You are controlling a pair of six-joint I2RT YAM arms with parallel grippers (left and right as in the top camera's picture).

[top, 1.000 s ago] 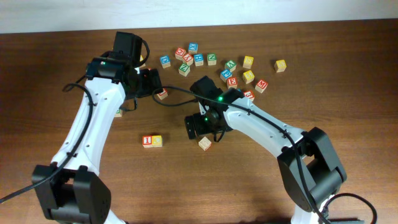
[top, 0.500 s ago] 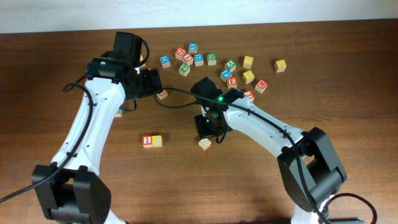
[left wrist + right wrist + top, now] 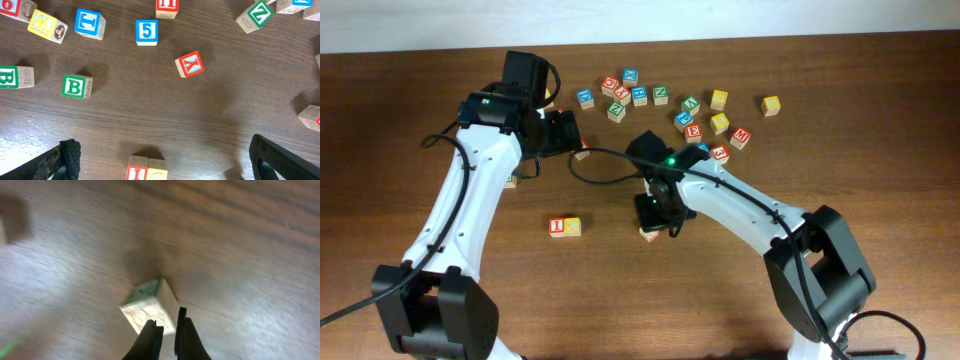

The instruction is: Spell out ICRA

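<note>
Both empty: right gripper (image 3: 167, 323) is pinched closed beside the green-edged cube (image 3: 149, 305), left gripper (image 3: 164, 146) gapes wide.

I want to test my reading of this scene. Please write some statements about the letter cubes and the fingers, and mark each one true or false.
1. The I cube and the C cube lie side by side. True.
2. The right fingers stand wide open. False: they are shut and hold nothing.
3. The A cube touches the C cube. False: it lies alone, apart from that pair.
4. The left fingers are open. True.
</note>
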